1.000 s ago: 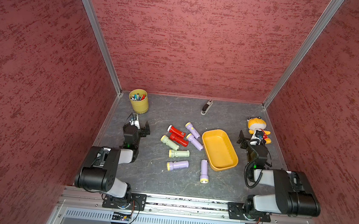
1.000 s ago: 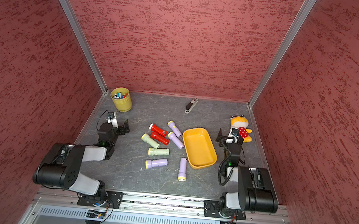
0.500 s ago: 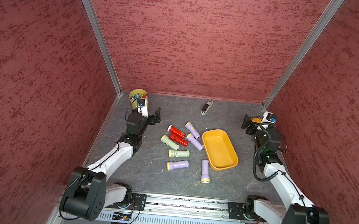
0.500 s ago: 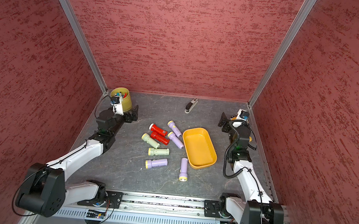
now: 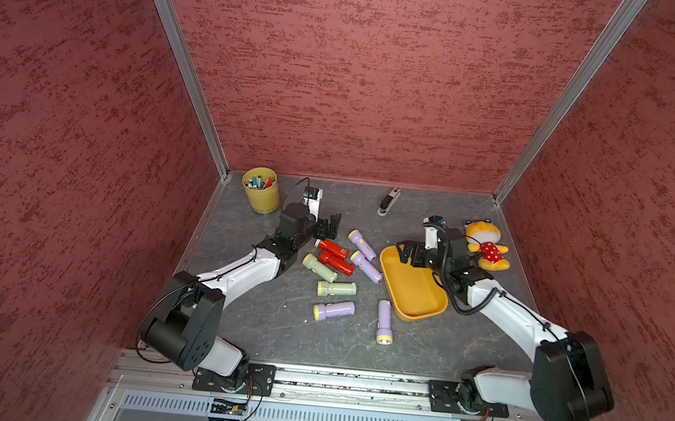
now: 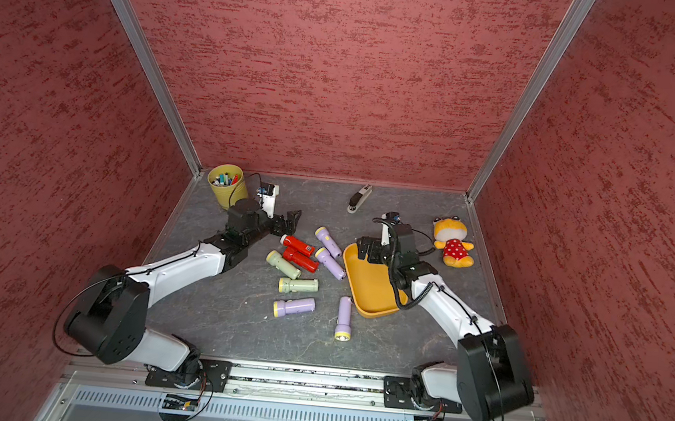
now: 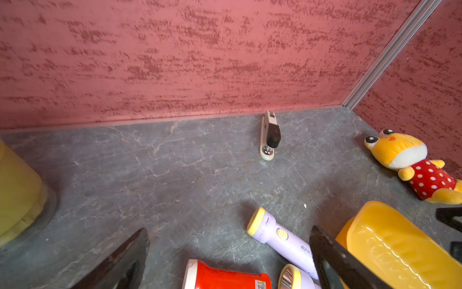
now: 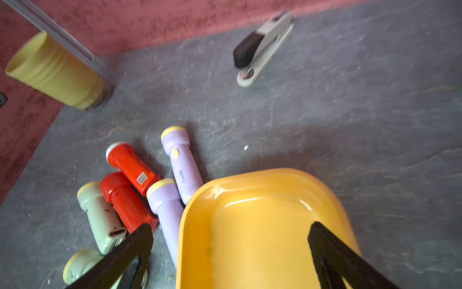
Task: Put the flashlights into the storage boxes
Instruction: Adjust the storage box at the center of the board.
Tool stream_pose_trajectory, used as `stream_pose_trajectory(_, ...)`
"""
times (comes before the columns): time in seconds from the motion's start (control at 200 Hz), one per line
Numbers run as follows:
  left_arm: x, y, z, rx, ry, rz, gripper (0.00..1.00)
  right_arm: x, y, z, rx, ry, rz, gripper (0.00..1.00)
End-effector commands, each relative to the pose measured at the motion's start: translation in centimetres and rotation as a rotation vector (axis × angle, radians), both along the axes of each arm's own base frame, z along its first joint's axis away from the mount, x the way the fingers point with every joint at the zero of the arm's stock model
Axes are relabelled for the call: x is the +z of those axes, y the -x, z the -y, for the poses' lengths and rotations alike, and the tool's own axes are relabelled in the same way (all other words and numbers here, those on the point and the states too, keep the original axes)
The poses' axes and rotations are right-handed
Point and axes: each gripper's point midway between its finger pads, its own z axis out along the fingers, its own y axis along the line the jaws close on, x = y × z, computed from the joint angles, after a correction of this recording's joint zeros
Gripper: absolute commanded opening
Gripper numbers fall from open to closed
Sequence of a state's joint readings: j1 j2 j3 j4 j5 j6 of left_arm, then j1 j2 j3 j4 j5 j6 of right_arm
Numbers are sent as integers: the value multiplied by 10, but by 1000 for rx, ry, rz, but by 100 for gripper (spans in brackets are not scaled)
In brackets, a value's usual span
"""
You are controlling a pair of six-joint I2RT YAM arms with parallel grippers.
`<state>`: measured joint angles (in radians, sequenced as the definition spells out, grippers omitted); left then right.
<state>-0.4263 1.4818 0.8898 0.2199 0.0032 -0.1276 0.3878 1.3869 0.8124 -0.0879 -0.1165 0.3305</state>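
Jaws on both arms are spread wide, nothing between them. Left jaws, at the end of the left arm [image 5: 247, 272], hang high over the grey stone-patterned desk [image 5: 258, 329] beside the white head of a stubby red plastic flashlight [image 5: 332, 247]. Right jaws, on the right arm [image 5: 506, 313], hang over the far end of the shallow orange-yellow plastic tray [image 5: 408, 286].

Step in hand, we judge: approach for the first pick. All eight flashlights lie on the desk. The second red flashlight [image 5: 337, 263] touches the first towards its tail, so we would close across the barrel just behind the wider head, where the pair stand apart, and come straight down so the neighbour does not roll. A lilac plastic flashlight [image 5: 366, 266] ends just beside the tray's rim; contact we cannot tell. That one suits the right jaws, provided the tray is not shoved. Another lilac flashlight [image 5: 334, 310] lies clear of its neighbours, an easier start.

Containers: tray holds nothing. Round yellow ribbed cup [image 5: 260, 196] in the far left corner holds thin coloured pens [image 5: 260, 181]; not ours to fill.
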Motion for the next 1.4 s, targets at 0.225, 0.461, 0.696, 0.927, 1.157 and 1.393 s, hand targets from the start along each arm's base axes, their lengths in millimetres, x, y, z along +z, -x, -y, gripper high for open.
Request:
stream_pose_trajectory(0.225,-39,27,8,-7,-21,-240,99,-45,-1,-43,99,69,-169,99)
stream_pose_trajectory(0.461,-35,25,4,10,-37,-223,99,-64,-12,-26,19,189,-213,99)
stream_pose_trajectory(0.696,-29,23,2,20,-53,-211,99,-68,-19,6,-106,311,-236,99)
stream_pose_trajectory(0.927,-24,25,0,27,-45,-203,99,-53,-26,23,-138,318,-218,98)
stream_pose_trajectory(1.157,-15,38,-2,-4,-7,-208,99,16,-40,0,-40,219,-26,91)
stream_pose_trajectory(1.393,-21,46,-27,45,45,-237,99,24,-53,-57,150,216,-34,82)
